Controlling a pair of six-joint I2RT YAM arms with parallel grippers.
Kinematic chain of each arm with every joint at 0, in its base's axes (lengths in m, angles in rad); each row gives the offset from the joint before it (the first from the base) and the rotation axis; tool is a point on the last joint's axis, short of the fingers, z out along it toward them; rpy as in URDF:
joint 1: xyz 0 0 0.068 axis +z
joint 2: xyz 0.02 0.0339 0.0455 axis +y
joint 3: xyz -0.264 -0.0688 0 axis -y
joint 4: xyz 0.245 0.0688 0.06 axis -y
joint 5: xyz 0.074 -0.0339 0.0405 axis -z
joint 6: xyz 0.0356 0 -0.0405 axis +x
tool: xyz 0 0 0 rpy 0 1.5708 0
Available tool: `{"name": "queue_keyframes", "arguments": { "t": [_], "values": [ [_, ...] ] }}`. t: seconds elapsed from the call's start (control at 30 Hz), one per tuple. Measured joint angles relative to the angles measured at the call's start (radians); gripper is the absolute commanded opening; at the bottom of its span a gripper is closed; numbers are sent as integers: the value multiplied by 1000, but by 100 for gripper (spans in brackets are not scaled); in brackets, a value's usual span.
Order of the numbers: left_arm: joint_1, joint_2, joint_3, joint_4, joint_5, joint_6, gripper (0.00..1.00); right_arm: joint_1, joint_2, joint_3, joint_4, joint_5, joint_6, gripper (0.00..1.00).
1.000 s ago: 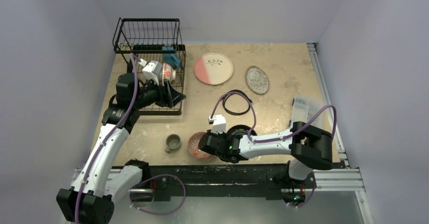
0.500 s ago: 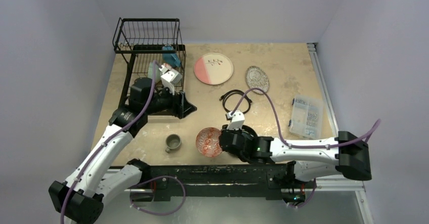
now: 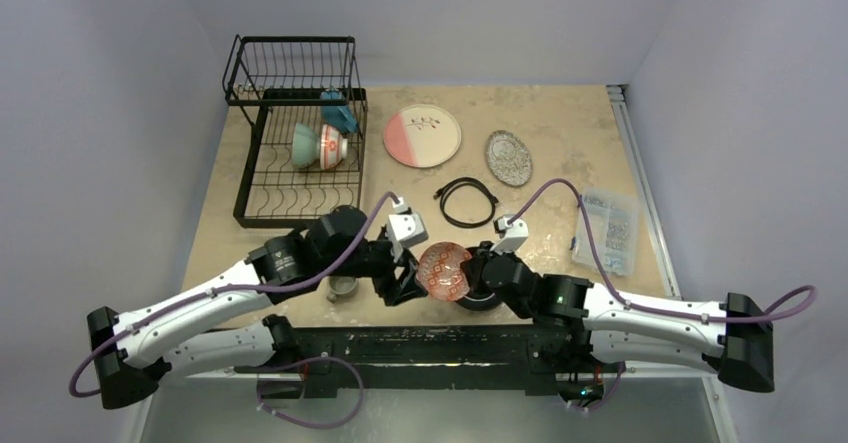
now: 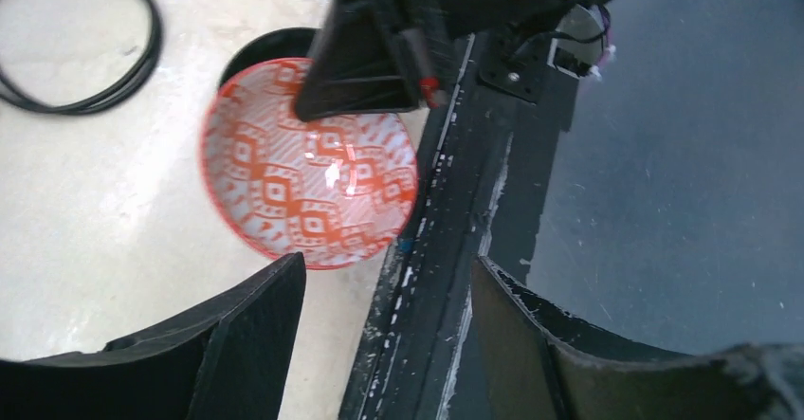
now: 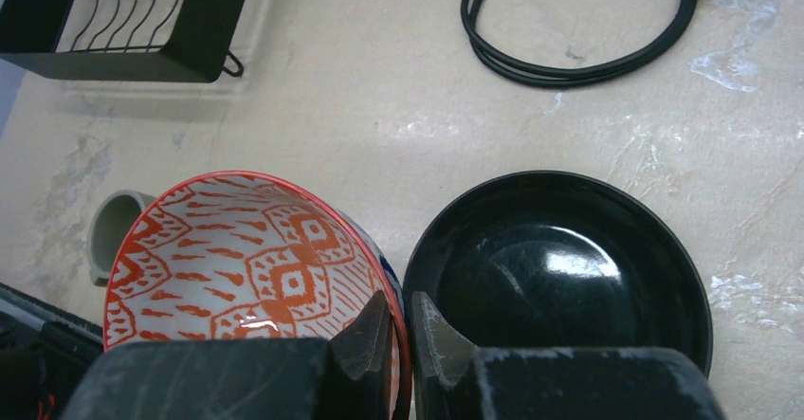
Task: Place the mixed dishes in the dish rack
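Observation:
My right gripper point(image 3: 468, 273) is shut on the rim of a red-patterned bowl point(image 3: 443, 270) and holds it tilted above the table's front edge. In the right wrist view its fingers pinch the bowl's point(image 5: 246, 268) rim. The black plate point(image 5: 559, 268) lies just right of the bowl. My left gripper point(image 3: 406, 281) is open and empty, just left of the bowl point(image 4: 308, 178). The dish rack point(image 3: 255, 178) holds a mint-green bowl point(image 3: 304, 146), another red-patterned bowl point(image 3: 334, 147) and the blue-handled mug point(image 3: 338, 113). The small grey cup point(image 3: 343, 286) is partly hidden by my left arm.
The pink-and-white plate point(image 3: 422, 135) and the speckled grey plate point(image 3: 508, 157) lie at the back of the table. A black coiled cable point(image 3: 469, 202) lies mid-table. A clear parts box point(image 3: 606, 231) sits at the right edge. The black front rail point(image 4: 455, 249) is at the table's front edge.
My left arm left the rack and swung to the front, next to the held bowl. My right gripper lifted the red-patterned bowl and carried it rightward, over the black plate's left edge.

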Motion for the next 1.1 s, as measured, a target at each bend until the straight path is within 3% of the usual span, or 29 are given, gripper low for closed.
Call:
{"name": "queue_keyframes", "arguments": {
  "t": [0.17, 0.27, 0.37, 0.8, 0.97, 1.1],
  "values": [
    [-265, 54, 47, -68, -230, 26, 66, -48, -14, -29, 3, -45, -4, 0],
    [-439, 180, 131, -122, -439, 120, 67, -61, -15, -29, 11, -67, -14, 0],
    [-545, 307, 192, -161, -583, 219, 67, -64, -20, -29, 15, -81, -21, 0],
    [-609, 671, 303, -282, -880, 441, 58, -69, -79, -30, 16, -117, -35, 0],
    [-620, 693, 303, -279, -974, 476, 50, -69, -82, -30, 23, -119, -39, 0],
    [-624, 693, 302, -277, -1023, 488, 34, -69, -81, -30, 24, -124, -42, 0]
  ]
}}
